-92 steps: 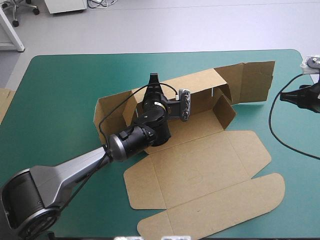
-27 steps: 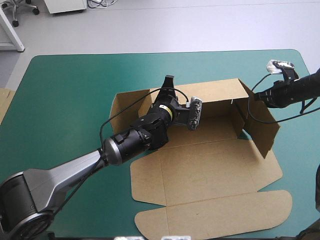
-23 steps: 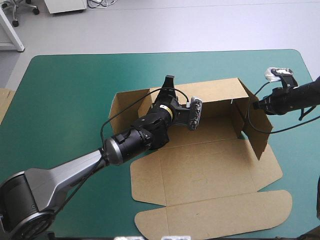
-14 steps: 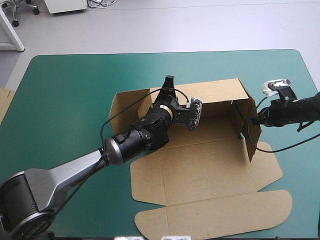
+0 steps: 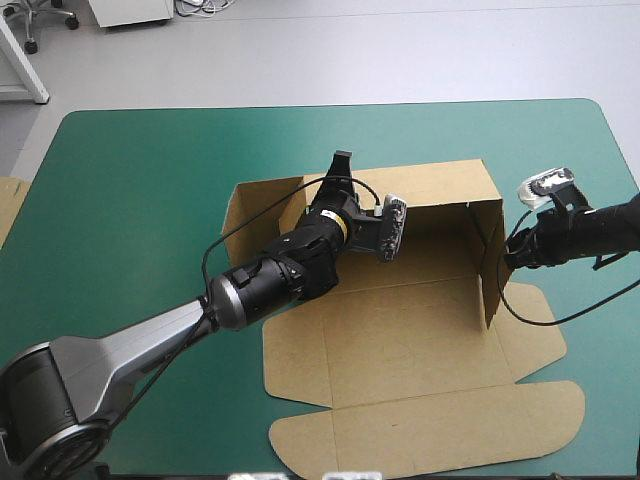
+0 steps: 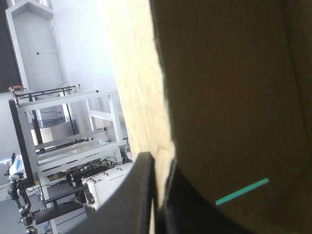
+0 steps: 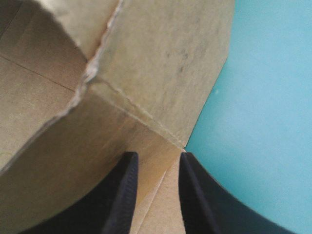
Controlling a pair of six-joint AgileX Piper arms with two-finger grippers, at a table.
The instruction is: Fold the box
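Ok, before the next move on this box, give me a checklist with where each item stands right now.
1. Left gripper holding the top panel of the box: ok, shut on its near edge.
2. Far wall upright: ok.
3. Right end wall raised: ok, it stands upright.
4. Right gripper clamped on that wall: not ok, its fingers stand apart.
5. Left end wall squared in: not ok, it sticks out to the left.
6. Near panels flat on the table: ok.
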